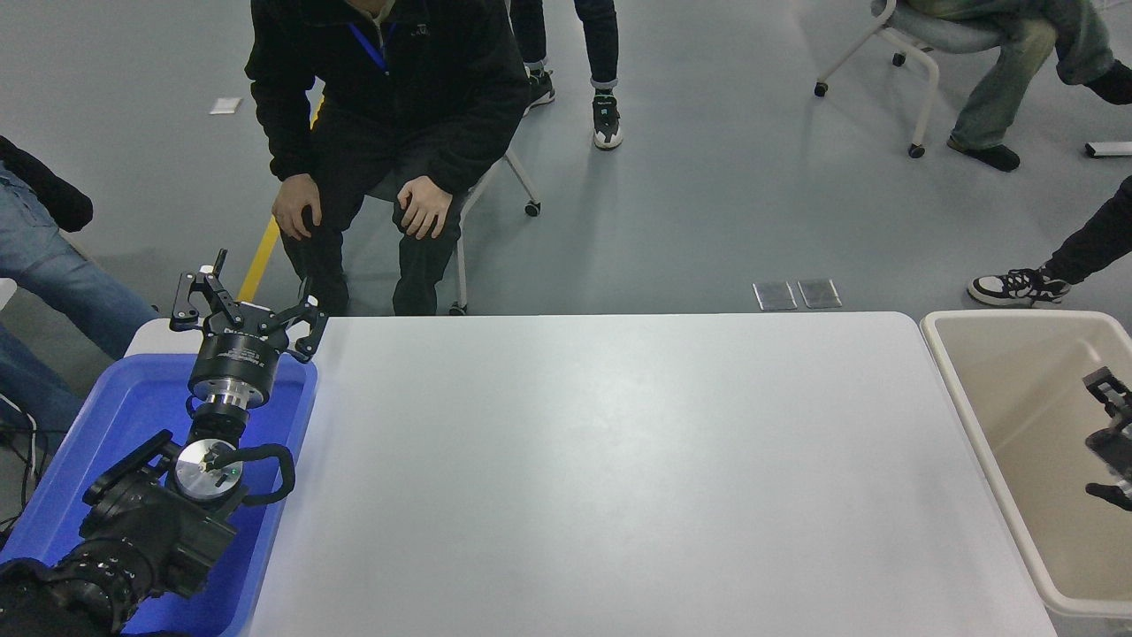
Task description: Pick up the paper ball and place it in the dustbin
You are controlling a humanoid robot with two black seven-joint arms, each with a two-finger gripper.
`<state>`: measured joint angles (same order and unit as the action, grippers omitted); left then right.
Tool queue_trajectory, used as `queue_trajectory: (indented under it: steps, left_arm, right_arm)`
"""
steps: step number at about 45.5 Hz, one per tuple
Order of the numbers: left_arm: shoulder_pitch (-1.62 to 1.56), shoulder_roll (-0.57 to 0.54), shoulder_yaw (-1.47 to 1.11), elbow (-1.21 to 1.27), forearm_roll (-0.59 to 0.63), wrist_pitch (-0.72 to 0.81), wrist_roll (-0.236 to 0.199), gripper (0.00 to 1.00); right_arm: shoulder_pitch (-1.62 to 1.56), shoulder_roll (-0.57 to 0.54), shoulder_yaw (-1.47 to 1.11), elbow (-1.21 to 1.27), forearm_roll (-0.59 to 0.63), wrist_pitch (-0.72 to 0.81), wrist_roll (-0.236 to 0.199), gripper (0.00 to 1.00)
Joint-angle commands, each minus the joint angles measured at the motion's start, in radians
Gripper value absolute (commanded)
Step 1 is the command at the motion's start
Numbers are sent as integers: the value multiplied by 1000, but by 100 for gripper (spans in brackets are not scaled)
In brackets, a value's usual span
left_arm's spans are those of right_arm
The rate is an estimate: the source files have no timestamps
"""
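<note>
Far left: shallow bright blue plastic tray point(106, 416) on the near-left edge of the white bench point(601, 460). Left black gripper point(246, 305) is parked over the tray's far end, its fingers point(190, 296) spread, holding nothing.

Beyond the far edge of the bench, a person in a black jacket point(398, 97) sits leaning forward, hands on knees, well apart from both arms.

Right: large deep beige plastic dustbin point(982, 416) stands against the right end of the bench. Right black gripper point(1110, 438) hangs over the bin's interior at the right edge of the view. Only part of it shows; its fingers are spread.

Crumpled tan-brown paper ball: not visible anywhere, neither on the bench nor on the visible bin floor. Judged to lie in the bin, hidden below the gripper or out of view, so the drop is probably done.

Risks:
- Ball may be snagged on a finger, so the arm's retreat could drag it back out.
- If the gripper dips inside the rim, a sideways retreat could strike the wall and shift the bin.
</note>
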<state>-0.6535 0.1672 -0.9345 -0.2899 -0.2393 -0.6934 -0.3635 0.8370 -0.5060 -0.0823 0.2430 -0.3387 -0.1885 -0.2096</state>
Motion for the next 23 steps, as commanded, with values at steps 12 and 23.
queue_trajectory:
  steps: [12, 23]
  left_arm:
    - [0, 0, 0, 0, 0, 0, 0, 99]
    - [0, 0, 0, 2, 0, 0, 0, 99]
  right_arm:
    - [51, -91, 576, 328, 35, 18, 1, 100]
    - [22, -17, 808, 407, 72, 18, 1, 100]
